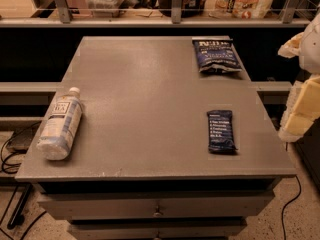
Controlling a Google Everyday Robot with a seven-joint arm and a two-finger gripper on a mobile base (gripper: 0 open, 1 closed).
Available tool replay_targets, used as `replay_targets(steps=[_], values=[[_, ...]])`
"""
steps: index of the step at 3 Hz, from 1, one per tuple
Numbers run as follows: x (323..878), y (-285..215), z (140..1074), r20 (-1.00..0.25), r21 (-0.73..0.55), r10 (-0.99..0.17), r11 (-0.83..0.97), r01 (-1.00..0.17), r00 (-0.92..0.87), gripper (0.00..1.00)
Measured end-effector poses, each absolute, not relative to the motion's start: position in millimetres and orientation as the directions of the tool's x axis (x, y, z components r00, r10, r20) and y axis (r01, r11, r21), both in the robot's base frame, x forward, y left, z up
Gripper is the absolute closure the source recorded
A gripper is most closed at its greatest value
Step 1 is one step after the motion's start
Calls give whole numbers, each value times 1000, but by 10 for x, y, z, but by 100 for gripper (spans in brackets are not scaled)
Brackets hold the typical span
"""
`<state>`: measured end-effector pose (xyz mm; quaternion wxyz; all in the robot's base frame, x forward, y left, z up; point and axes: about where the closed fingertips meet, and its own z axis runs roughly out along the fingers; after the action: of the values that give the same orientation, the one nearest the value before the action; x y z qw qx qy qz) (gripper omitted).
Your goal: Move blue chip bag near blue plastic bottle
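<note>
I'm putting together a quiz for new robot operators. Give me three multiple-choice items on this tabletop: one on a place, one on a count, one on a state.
1. Where on the grey table does the crinkly navy-blue foil chip bag lie?
A. far right corner
B. near left edge
C. centre

2. How many dark blue packets lie on the table?
A. one
B. two
C. four

3. How is the clear, pale bluish plastic bottle with the white cap placed?
A. standing upright
B. lying on its side
C. held in the gripper

Answers:
1 A: the bag lies at the far right corner.
2 B: there are the bag and the flat, narrow dark blue bar wrapper.
3 B: the bottle lies flat by the left edge, while the gripper is at the view's right edge, off the table.
</note>
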<state>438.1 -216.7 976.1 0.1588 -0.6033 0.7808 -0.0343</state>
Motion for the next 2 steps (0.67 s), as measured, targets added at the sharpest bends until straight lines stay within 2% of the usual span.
replay_targets(steps=[2], values=[[4410,-2183,9793,-230,-273,-946,286,-919,-227,0]])
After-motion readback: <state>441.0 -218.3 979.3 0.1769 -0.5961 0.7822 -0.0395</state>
